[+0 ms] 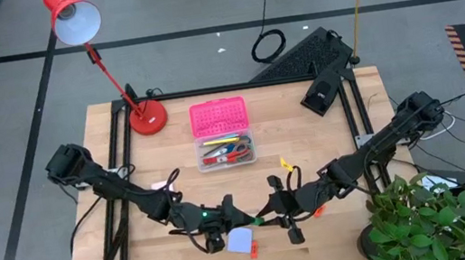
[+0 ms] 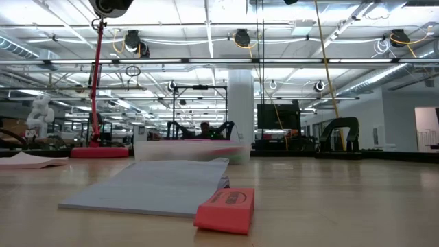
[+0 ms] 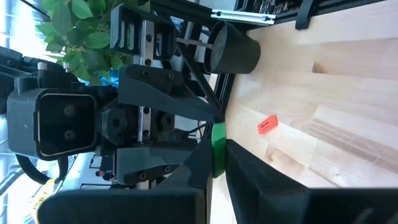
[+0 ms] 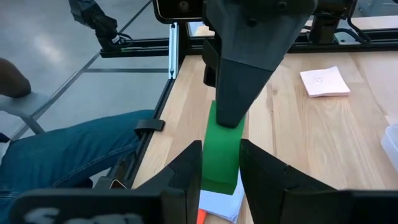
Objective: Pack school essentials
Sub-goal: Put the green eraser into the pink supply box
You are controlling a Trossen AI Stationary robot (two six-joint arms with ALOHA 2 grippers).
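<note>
You are working a hand-over high over the front middle of the desk (image 1: 321, 108). On the left, your left hand (image 1: 243, 220) is grasping the green eraser (image 4: 221, 155) across its thin faces, holding it clear of the desk. Your right hand (image 1: 267, 214) is meeting it tip to tip and sitting around the eraser's wider sides; it is already clenched. Judging by this, you are best keeping the right grip firm until the left one is plainly biting, then letting go on the right and drawing straight back, so the small piece is not twisting out. The blue note pad (image 1: 241, 240) and a red eraser (image 1: 254, 253) are lying directly beneath, so a drop would be landing among them. The pink note pad (image 1: 163, 183) is waiting further left.

Behind the hands, the clear box (image 1: 224, 149) is standing open, its pink lid (image 1: 218, 115) lying just behind it. Inside, red-handled scissors and thin pencils are showing; more I cannot make out.
</note>
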